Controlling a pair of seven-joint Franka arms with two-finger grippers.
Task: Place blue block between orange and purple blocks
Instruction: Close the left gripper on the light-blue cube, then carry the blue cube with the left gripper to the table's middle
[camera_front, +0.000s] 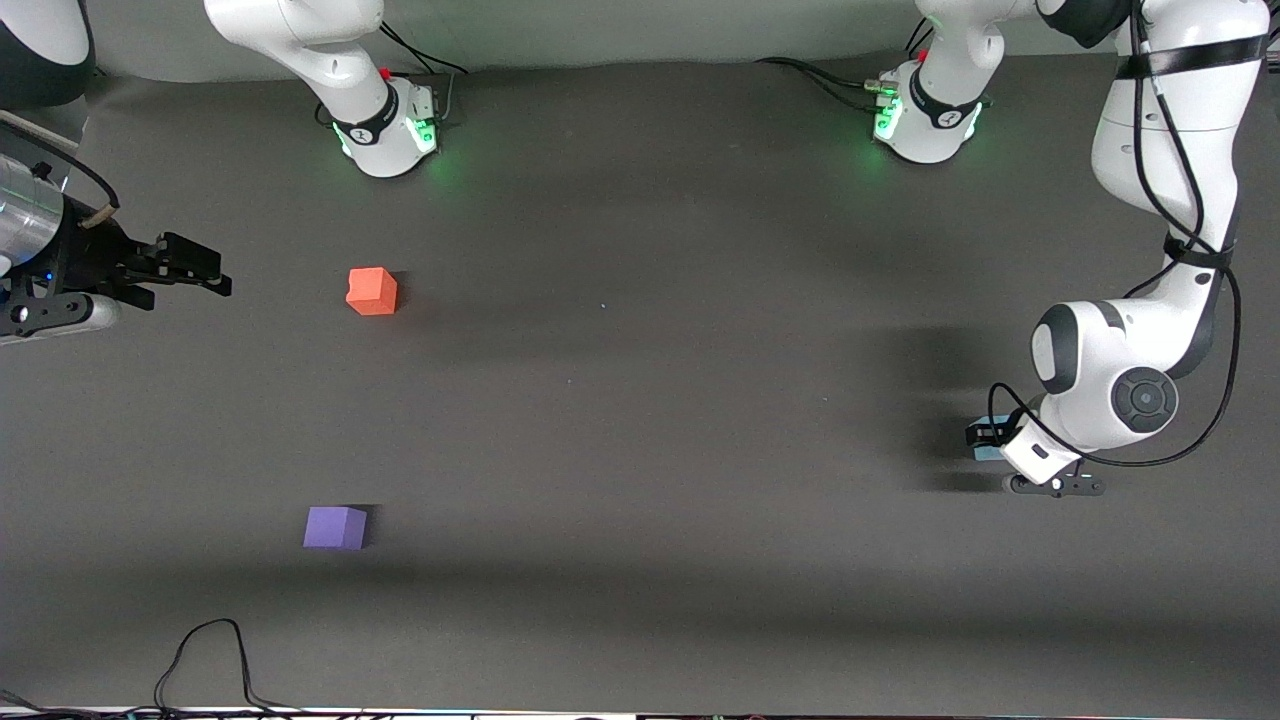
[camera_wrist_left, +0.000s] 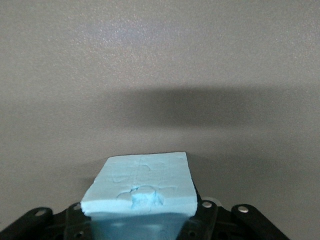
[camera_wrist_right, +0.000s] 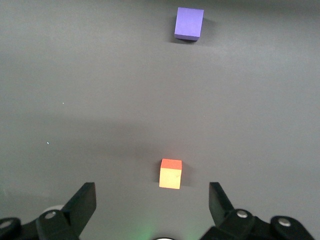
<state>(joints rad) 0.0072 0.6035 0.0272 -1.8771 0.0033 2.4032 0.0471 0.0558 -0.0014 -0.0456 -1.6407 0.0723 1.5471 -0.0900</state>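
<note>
The light blue block (camera_wrist_left: 142, 182) sits between the jaws of my left gripper (camera_wrist_left: 142, 220), which is shut on it. Seen from the front, only a sliver of the blue block (camera_front: 986, 453) shows under the left gripper (camera_front: 990, 437), low at the table near the left arm's end. The orange block (camera_front: 372, 291) and the purple block (camera_front: 335, 527) lie apart toward the right arm's end, the purple one nearer the front camera. My right gripper (camera_front: 195, 265) hangs open and empty beside the orange block (camera_wrist_right: 170, 174), facing it and the purple block (camera_wrist_right: 189, 23).
A black cable (camera_front: 210, 660) loops on the table by the front edge, near the purple block. The two arm bases (camera_front: 385, 125) (camera_front: 925, 115) stand along the table's back edge. Dark tabletop (camera_front: 650, 400) stretches between the blue block and the other two.
</note>
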